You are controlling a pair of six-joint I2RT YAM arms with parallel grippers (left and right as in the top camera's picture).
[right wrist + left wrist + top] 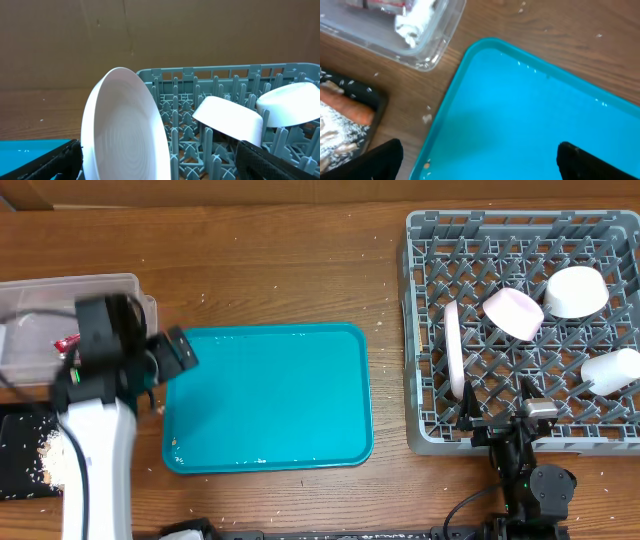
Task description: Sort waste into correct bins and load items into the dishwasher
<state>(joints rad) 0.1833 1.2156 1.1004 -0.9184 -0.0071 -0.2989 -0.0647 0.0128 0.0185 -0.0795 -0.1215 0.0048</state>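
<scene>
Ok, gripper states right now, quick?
Left gripper: open, holding nothing, above the teal tray.
Right gripper: open, holding nothing, at the dish rack.

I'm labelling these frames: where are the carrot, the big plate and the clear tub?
carrot [350,106], left wrist view, on its orange middle.
big plate [125,137], right wrist view, centre of its face.
clear tub [438,46], left wrist view, on its rounded corner wall.

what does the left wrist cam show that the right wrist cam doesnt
Only left wrist: the clear tub holding a red wrapper and crumpled white paper, and the black tray with a carrot and rice. Only right wrist: a large plate standing on edge in the grey rack, with two bowls beside it. Both: the teal tray and the wooden table.
</scene>
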